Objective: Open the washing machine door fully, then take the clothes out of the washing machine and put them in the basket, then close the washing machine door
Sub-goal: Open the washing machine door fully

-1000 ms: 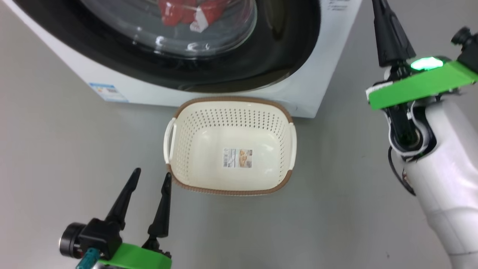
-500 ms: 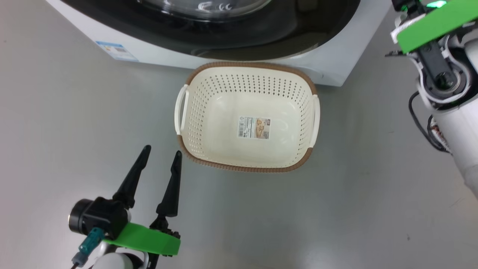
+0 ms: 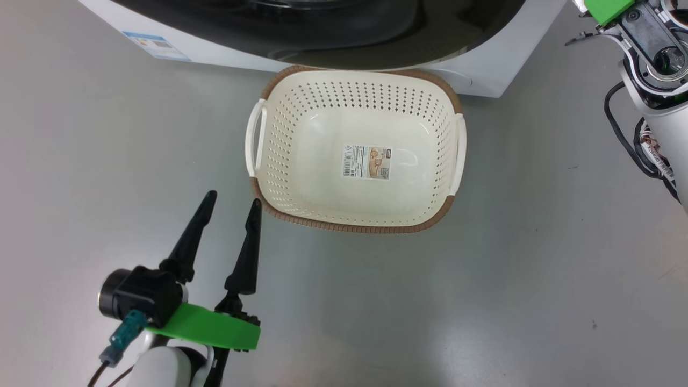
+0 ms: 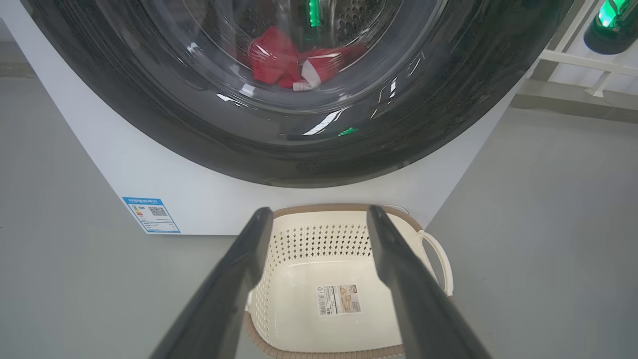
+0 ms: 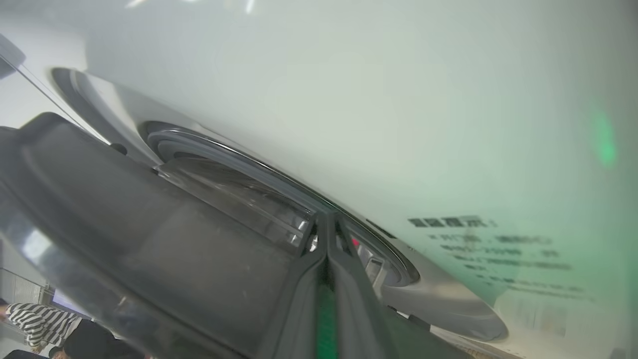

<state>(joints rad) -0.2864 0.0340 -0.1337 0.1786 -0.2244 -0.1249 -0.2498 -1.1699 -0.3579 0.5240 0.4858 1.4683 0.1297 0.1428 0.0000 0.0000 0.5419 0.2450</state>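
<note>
The cream basket (image 3: pixel 430 102) stands empty on the floor against the washing machine (image 3: pixel 478 75). My left gripper (image 3: pixel 232 200) hovers open just left of the basket's near corner, holding nothing. In the left wrist view the washing machine door (image 4: pixel 349 149) shows its black rim, and the red clothes (image 4: pixel 279 60) lie behind its glass. My right gripper (image 5: pixel 326 219) is shut, its tips pressed into the gap between the door's edge (image 5: pixel 124 224) and the white machine front (image 5: pixel 349 99). The door stands slightly ajar there.
Grey floor surrounds the basket. My right forearm (image 3: pixel 656 80) reaches up at the head view's right edge. A blue label (image 4: pixel 152 214) marks the machine's lower left. A white rack (image 4: pixel 573 55) stands right of the machine. A person in a striped top (image 5: pixel 30 324) is nearby.
The head camera has tilted down, so the machine and basket slid up the picture and the right gripper's fingers left its top edge. My left gripper stays open beside the basket.
</note>
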